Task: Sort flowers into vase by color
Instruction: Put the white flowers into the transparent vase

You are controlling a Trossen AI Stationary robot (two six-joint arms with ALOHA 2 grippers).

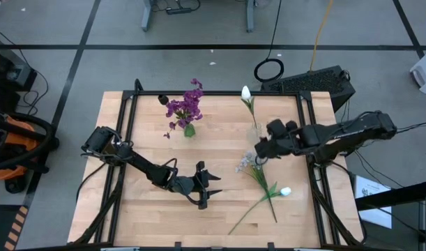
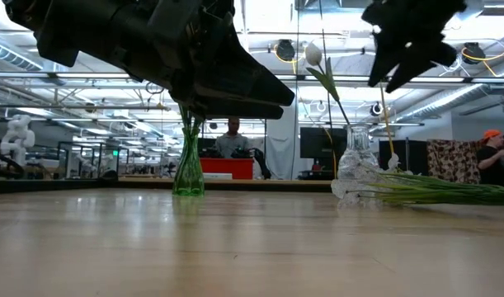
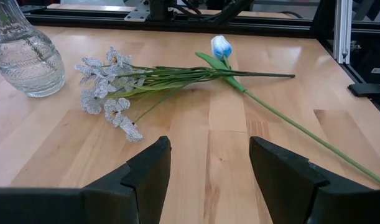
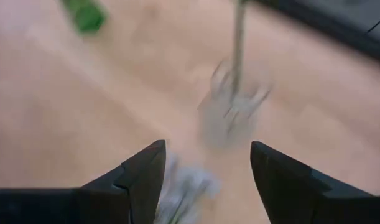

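Observation:
A green vase [image 1: 189, 130] at the far middle holds purple flowers [image 1: 185, 106]. A clear glass vase [image 1: 253, 131] to its right holds one white tulip [image 1: 246, 93]. Flat on the table near the right lie a pale grey-lilac cluster [image 3: 109, 87], a white-blue tulip [image 3: 221, 46] and their green stems [image 1: 258, 202]. My left gripper [image 3: 208, 162] stands open well above the table, left of these flowers and pointing at them. My right gripper [image 4: 208, 168] is open, high above the clear vase [image 4: 233, 115] and the lying cluster, with nothing between its fingers.
A black frame [image 1: 307, 118] runs along the table's far, left and right edges. Bare wood lies between my left gripper and the lying flowers, and along the near edge. People show in the room behind the table [image 2: 233, 136].

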